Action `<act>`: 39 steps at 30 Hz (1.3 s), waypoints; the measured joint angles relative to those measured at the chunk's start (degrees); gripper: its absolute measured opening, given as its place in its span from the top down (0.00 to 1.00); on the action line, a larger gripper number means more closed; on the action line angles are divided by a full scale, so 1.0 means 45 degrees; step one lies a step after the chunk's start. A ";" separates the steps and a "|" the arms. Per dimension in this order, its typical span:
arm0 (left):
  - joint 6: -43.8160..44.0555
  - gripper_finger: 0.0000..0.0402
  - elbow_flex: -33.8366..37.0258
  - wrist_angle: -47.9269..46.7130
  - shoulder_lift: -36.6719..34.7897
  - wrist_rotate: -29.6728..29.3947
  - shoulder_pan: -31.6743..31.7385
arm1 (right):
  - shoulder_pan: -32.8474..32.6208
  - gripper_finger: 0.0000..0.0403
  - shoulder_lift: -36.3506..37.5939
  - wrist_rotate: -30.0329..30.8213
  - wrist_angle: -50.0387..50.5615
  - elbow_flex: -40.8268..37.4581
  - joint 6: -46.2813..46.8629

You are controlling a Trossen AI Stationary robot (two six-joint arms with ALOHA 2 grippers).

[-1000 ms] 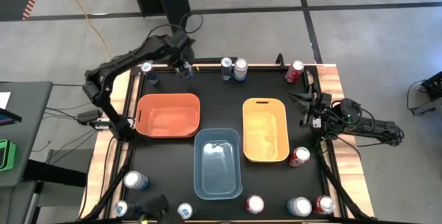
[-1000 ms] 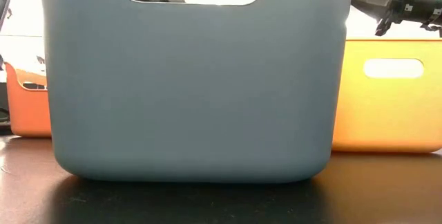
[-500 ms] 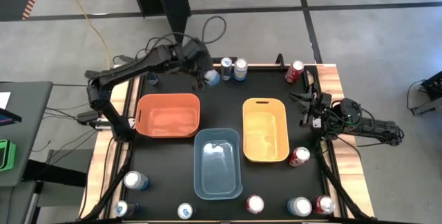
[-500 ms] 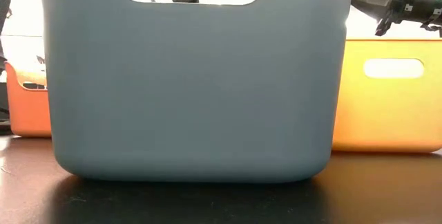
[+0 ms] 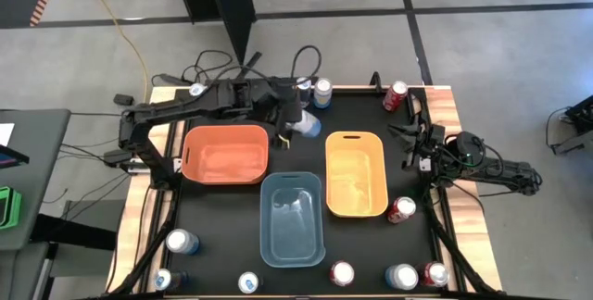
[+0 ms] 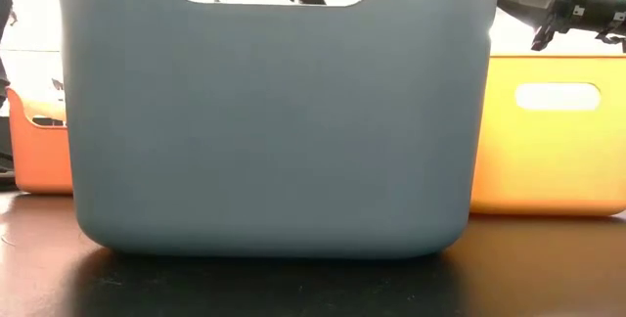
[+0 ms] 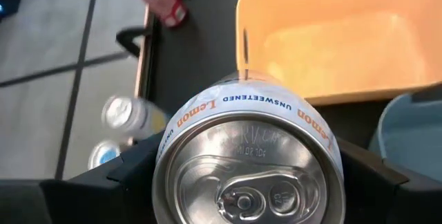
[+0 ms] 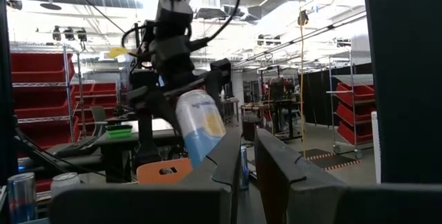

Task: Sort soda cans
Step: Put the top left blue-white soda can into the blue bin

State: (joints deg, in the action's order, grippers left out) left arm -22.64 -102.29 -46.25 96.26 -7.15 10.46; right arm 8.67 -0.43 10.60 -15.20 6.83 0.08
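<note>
My left gripper [image 5: 298, 125] is shut on a silver-white soda can [image 5: 306, 126] with lemon lettering. It hangs above the black table [image 5: 296, 152], between the far ends of the orange bin [image 5: 225, 155] and the yellow bin [image 5: 356, 175]. The right wrist view shows that can [image 8: 200, 131] tilted in the air. My right gripper [image 5: 406, 144] waits shut at the table's right edge. Other soda cans stand upright on their bases along the far edge [image 5: 321, 92], at the right [image 5: 401, 209] and along the near edge [image 5: 342, 273]. My left gripper pinches the can between its two fingers [image 7: 131, 182], one on each side of the body just below the top rim [image 7: 166, 172]. The fingers slant down from the table's left. The can is lifted clear and tilted, its silver top [image 7: 248, 175] facing back toward the wrist.
A blue bin [image 5: 292, 218] stands near the middle and fills the low view [image 6: 284, 121]. A red can [image 5: 396, 96] sits at the far right corner. More cans [image 5: 181, 241] [image 5: 401, 276] [image 5: 435, 273] line the near edge. Cables loop behind the far edge [image 5: 306, 59].
My left gripper has carried the can from left of the middle toward the table's right along the far edge, then a little nearer, rising and turning as it went. The can stays lifted clear in its fingers. The right arm has kept still.
</note>
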 joint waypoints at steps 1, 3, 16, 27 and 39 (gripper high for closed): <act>-0.0004 0.25 -0.0022 0.0311 0.0120 0.0084 -0.0099 | 0.0000 0.85 0.0000 0.0003 -0.0032 0.0000 0.0000; -0.0029 0.25 -0.0017 0.0664 0.0291 0.0218 -0.0200 | 0.0000 0.85 0.0000 0.0003 -0.0107 0.0000 0.0000; -0.0293 0.25 -0.3515 -0.0688 0.3668 0.0542 -0.0402 | -0.0097 0.85 -0.1225 -0.0006 -0.0064 0.0316 -0.0010; -0.1334 0.25 -0.7308 -0.2074 0.6476 0.0751 -0.1119 | -0.0381 0.85 -0.2367 -0.0007 0.0031 0.0869 -0.0017; -0.1761 0.25 -0.7125 -0.2236 0.6549 0.0758 -0.1500 | -0.0491 0.85 -0.2492 -0.0007 -0.0020 0.0981 -0.0015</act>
State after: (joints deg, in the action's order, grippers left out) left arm -30.57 -134.35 -56.31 125.73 -3.74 3.70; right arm 6.46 -11.64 10.57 -15.29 11.25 0.01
